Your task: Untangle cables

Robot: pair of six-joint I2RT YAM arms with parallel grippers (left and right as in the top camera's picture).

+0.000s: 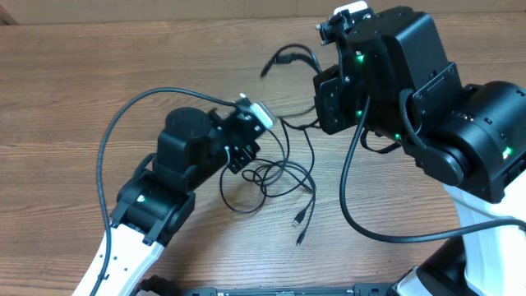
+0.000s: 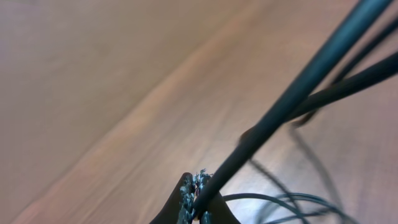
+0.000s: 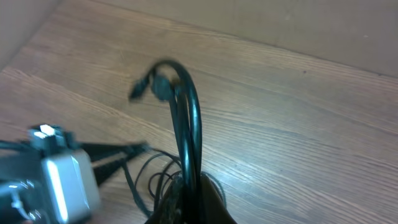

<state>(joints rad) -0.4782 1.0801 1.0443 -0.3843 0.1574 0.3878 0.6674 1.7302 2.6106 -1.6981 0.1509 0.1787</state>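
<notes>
The cables (image 1: 279, 177) are thin black cords, coiled in loose loops on the wooden table between the two arms, with two small plug ends (image 1: 299, 220) lying toward the front. My left gripper (image 1: 246, 146) is shut on one cable strand (image 2: 292, 93), which rises taut from its fingertips (image 2: 198, 198). My right gripper (image 1: 322, 105) is shut on a bundle of cable strands (image 3: 188, 124) that loops upward from the jaws (image 3: 194, 190) and ends in a plug (image 3: 142, 89), also seen in the overhead view (image 1: 283, 59).
A thicker black wire (image 1: 111, 144) arcs from the left arm's base over the table's left part. Another thick wire (image 1: 353, 205) hangs from the right arm. The left wrist's white camera block (image 3: 59, 180) sits close to the right gripper.
</notes>
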